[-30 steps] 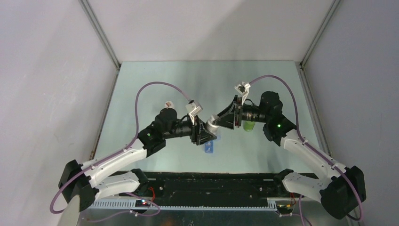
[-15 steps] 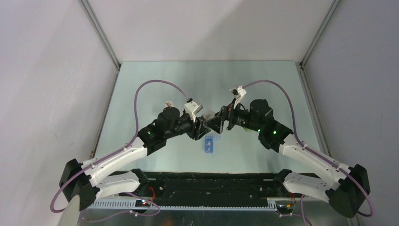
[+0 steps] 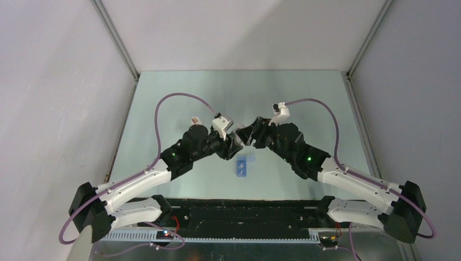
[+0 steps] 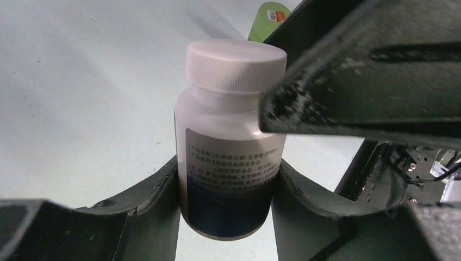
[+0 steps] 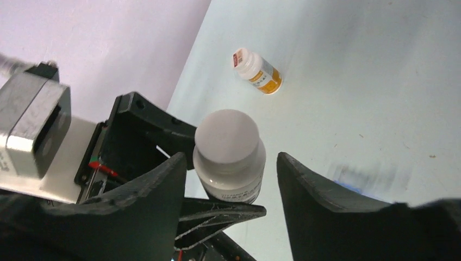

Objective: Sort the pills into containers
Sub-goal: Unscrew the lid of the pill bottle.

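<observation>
Item 1. My left pincer point(image 4: 228, 182): clenched on the lower body of a white bottle point(image 4: 231, 114), one finger on each side of its printed label. The bottle stands out straight from my fingers, its white screw cap point(image 5: 225, 133) at the far end from my palm.

Item 2. My right pincer point(image 5: 232, 157): released. Its two fingers stand on either side of that cap, with a gap showing on both sides and no contact. Seen from my left wrist, one of these fingers point(image 4: 359, 81) crosses in front of the bottle's shoulder.

Item 3. Pill box point(image 3: 243, 165): translucent blue, lying flat on the table point(image 3: 179, 92), just to the near side of my two pincer tips and below them. It is apart from both. Its compartments are too small to read from above.

Item 4. Small bottle with an orange label point(image 5: 256, 72): standing upright on the table, well beyond my right pincer.

Item 5. Green bottle point(image 4: 270, 15): only a part shows, beyond the cap of the held bottle.
</observation>
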`<state>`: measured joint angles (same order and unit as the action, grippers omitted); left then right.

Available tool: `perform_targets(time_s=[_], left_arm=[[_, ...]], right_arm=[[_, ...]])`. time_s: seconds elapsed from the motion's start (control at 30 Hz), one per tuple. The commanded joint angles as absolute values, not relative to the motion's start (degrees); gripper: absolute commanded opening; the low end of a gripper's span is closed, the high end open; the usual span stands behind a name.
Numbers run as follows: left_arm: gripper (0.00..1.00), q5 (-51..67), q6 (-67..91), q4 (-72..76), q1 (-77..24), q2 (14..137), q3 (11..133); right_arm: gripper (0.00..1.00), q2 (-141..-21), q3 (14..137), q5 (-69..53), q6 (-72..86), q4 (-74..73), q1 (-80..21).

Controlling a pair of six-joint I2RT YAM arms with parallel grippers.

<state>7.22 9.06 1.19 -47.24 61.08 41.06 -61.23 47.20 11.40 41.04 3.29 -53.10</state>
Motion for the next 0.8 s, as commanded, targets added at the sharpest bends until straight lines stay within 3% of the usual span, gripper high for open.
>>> perform_targets(time_s=[0.0, 0.03, 0.13, 0.33, 0.47, 0.67, 0.77], left_arm=[[0.00, 7.7, 10.3, 5.6, -47.5, 59.5, 40.4], [0.00, 7.8, 10.3, 5.7, -47.5, 59.4, 40.3], [0.00, 7.6, 10.5, 6.0, -47.5, 59.2, 40.1], [0.00, 7.5, 10.7, 6.2, -47.5, 59.0, 40.0], [0.00, 7.9, 10.6, 6.5, -47.5, 59.0, 39.8], [0.00, 8.8, 10.5, 6.0, -47.5, 58.9, 39.5], [0.00, 12.0, 10.7, 6.5, -47.5, 58.5, 39.1]], right_arm=[[0.59, -62.2, 48.7, 15.1, 43.6, 7.1, -53.3], [0.51, -62.5, 49.1, 12.8, 43.3, 7.7, -53.1], [0.46, -63.7, 50.3, 11.8, 43.3, 7.7, -53.0], [0.58, -65.1, 51.1, 12.5, 44.1, 7.6, -52.8], [0.55, -66.7, 52.7, 10.0, 44.1, 6.8, -51.8], [0.04, -67.3, 53.3, 0.5, 40.9, 7.7, -49.3], [0.00, -67.1, 53.3, -8.6, 34.2, 8.4, -47.3]])
